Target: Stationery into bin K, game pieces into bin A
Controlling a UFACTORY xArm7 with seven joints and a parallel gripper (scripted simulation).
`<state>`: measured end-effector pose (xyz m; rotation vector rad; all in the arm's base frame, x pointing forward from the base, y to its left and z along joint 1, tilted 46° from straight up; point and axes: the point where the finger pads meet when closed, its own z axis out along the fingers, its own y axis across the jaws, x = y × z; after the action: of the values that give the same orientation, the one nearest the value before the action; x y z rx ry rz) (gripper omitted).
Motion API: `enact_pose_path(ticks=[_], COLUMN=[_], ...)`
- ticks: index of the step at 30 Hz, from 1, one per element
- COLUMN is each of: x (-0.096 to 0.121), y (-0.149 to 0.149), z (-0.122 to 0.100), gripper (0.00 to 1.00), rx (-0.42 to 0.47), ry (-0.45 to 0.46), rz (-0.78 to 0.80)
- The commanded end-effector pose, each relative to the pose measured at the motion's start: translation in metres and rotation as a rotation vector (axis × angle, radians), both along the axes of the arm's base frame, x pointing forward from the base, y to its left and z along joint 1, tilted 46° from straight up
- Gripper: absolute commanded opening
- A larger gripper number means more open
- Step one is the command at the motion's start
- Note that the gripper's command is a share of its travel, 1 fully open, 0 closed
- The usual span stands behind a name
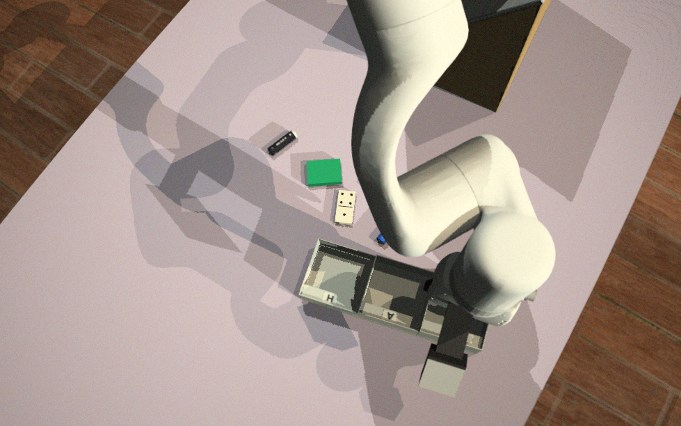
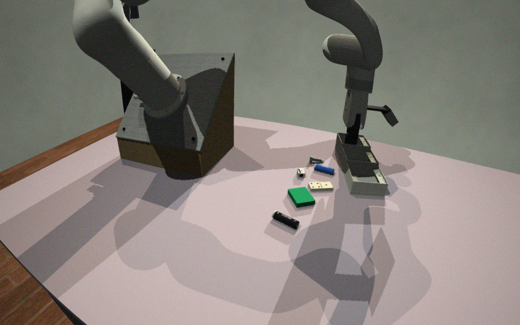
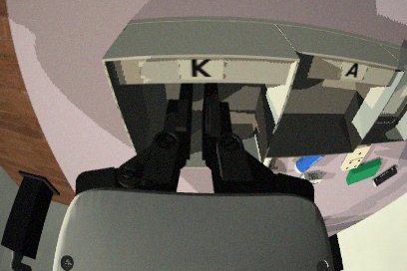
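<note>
While our gripper point(image 3: 198, 115) hangs inside the bin marked K point(image 3: 200, 69), its fingers are nearly together; whether something thin is pinched between them we cannot tell. On the table point(image 2: 132, 250) left of the bins lie the domino point(image 2: 320, 185), green block point(image 2: 300, 196), blue cylinder point(image 2: 324, 169) and black battery point(image 2: 285, 220). Bin A point(image 3: 353, 73) sits beside K.

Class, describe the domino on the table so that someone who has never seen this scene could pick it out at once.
Start at the row of three grey bins near the table's edge. Beside its long side, loose things lie in a line; the domino lies between the green block and a small blue cylinder. It alone is a flat cream tile with black pips.
</note>
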<state>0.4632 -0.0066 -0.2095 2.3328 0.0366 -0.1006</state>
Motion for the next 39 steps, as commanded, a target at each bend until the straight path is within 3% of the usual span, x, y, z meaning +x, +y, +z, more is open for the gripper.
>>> enact_pose_path(ticks=[1,39], x=[0.0015,0.0019], y=[0.0024,0.0072], z=[0.0005,0.0051], gripper=[0.07,0.07], rx=[0.003,0.003], ry=[-0.003,-0.003], rz=[0.003,0.003])
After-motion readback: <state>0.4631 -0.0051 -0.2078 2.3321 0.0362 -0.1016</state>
